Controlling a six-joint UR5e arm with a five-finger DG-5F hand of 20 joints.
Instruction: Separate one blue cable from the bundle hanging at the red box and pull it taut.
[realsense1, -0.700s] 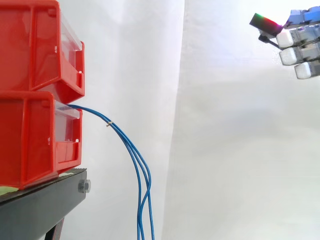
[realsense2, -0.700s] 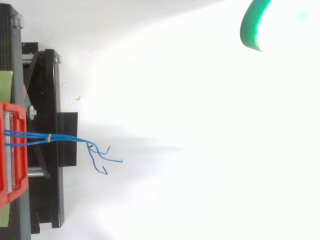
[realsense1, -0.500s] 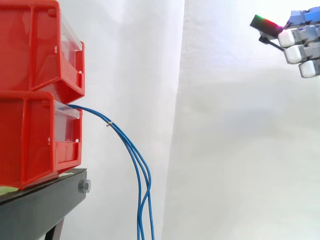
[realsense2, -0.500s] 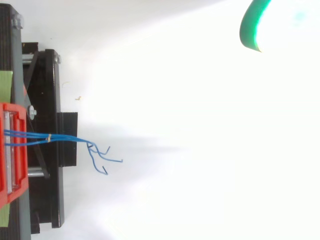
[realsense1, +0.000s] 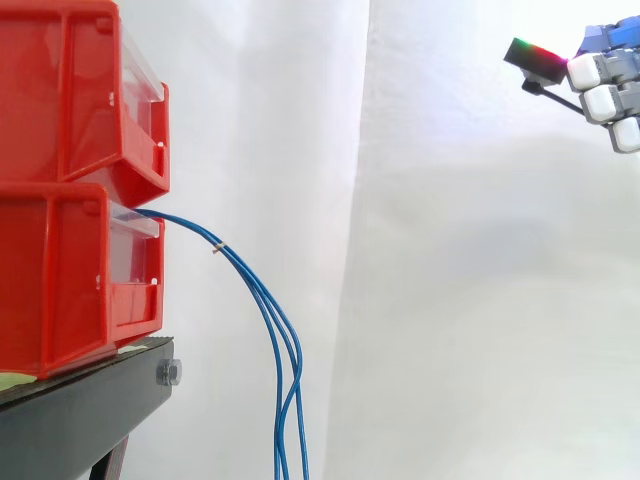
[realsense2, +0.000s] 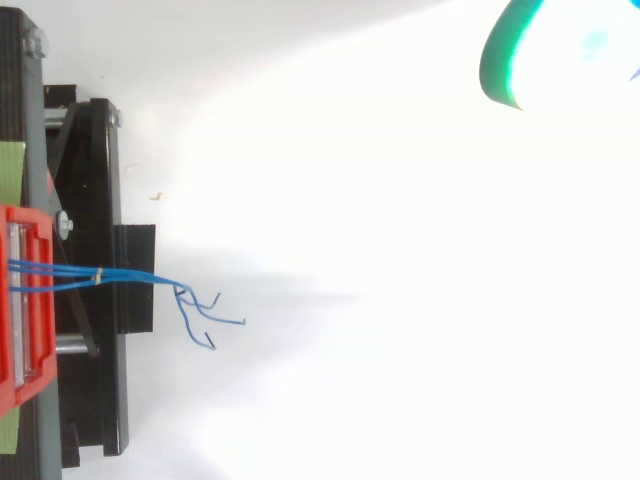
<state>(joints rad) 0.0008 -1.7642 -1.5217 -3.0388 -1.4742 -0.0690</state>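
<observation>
Two red bins sit stacked on the black stand (realsense1: 85, 420), the upper bin (realsense1: 70, 90) over the lower bin (realsense1: 60, 280), both right at the stand's front edge. The bundle of blue cables (realsense1: 268, 312) comes out of the lower bin's open front, just over its clear lip. It droops past the stand's front edge and hangs slack in front of the white curtain (realsense1: 470, 300). A small pale band (realsense1: 217, 246) ties the strands together not far from the bin. Below it they run side by side and part slightly. From above, their loose ends (realsense2: 205, 318) fan out beyond the stand, each bent its own way.

The hand (realsense1: 601, 88) hangs high up, well apart from the cables and level with the upper bin. Its fingers are loose and spread from the thumb, with nothing in them. Its white pads (realsense1: 583, 72) face the bins. No cable has been singled out yet.
</observation>
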